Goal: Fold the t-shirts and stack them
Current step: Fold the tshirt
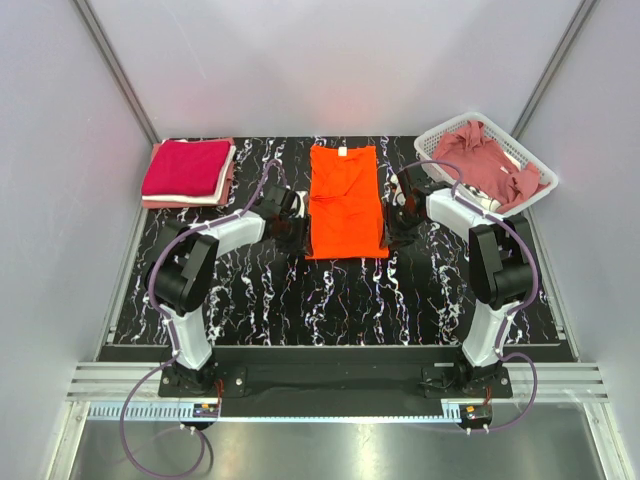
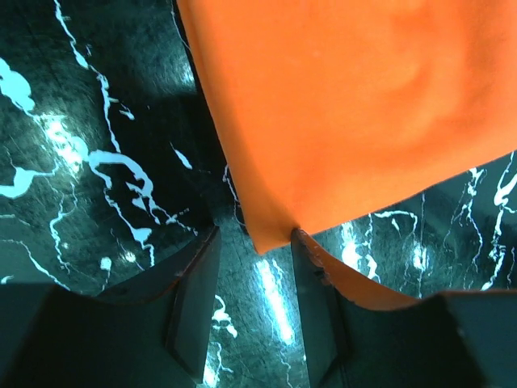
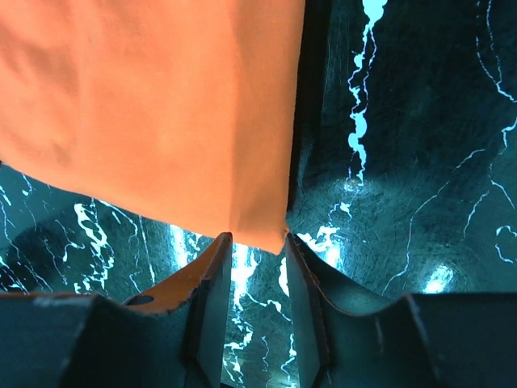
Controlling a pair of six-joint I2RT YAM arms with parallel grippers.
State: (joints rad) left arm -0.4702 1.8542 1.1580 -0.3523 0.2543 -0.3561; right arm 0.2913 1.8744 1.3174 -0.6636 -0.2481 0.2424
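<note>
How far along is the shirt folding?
Done: a folded stack sits far left. Under way: the orange shirt lies folded narrow, left hand and right hand open at its near corners. Left: rose shirts in the basket.

The flat t-shirt (image 1: 343, 200) lies at the middle of the worktop (image 1: 340, 300). Left of it and further back sits the stack of folded t-shirts (image 1: 187, 170); right of it and further back stands the basket (image 1: 430, 145), a crumpled t-shirt (image 1: 482, 156) in it. The left pincer (image 1: 292, 228) is just beside its near left corner, and the right pincer (image 1: 392, 232) beside its near right corner.
</note>
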